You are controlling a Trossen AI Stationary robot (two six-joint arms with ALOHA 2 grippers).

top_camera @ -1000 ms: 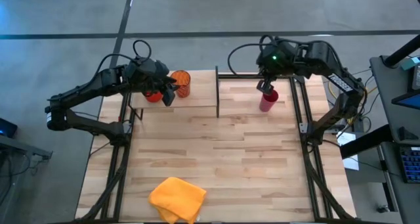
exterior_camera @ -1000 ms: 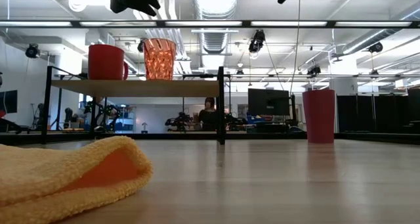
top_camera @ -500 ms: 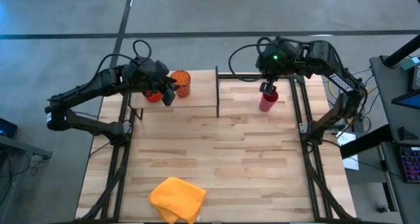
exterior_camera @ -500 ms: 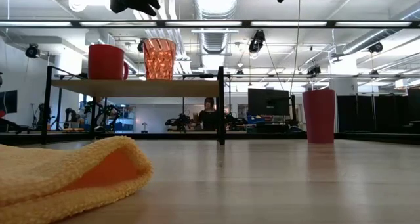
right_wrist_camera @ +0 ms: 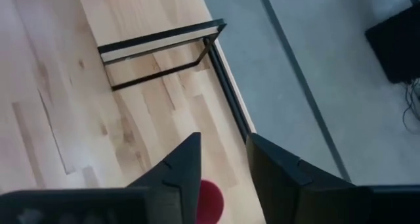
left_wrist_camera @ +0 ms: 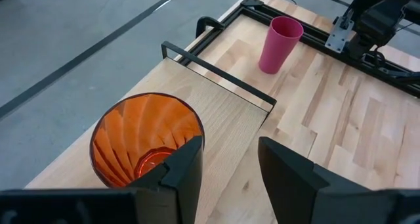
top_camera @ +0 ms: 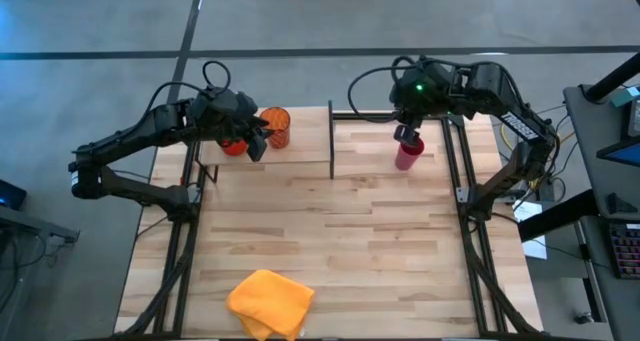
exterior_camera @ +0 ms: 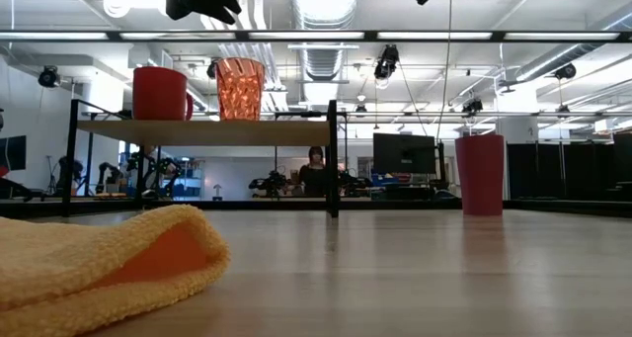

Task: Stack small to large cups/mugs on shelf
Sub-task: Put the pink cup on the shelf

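Observation:
On the shelf (exterior_camera: pixel 207 131) stand the red mug (exterior_camera: pixel 158 92) and, to its right, the orange striped cup (exterior_camera: pixel 240 88), both resting on their bases. My left gripper (left_wrist_camera: pixel 230 165) hangs open above them, beside the orange cup (left_wrist_camera: pixel 146 142), and touches nothing. The pink tumbler (top_camera: pixel 408 155) stands upright on the table, right of the shelf's dark divider (top_camera: pixel 331 141). My right gripper (right_wrist_camera: pixel 223 165) hovers open well above the tumbler; the tumbler's rim (right_wrist_camera: pixel 210 201) shows below the gap between the fingers. In the low view both grippers are high over the cups.
A yellow-orange cloth (top_camera: pixel 270 303) lies crumpled near the table's front edge, left of centre. Black frame rails (top_camera: pixel 455 171) run along the table's right and left sides. Bare wood planks lie between the shelf and the cloth.

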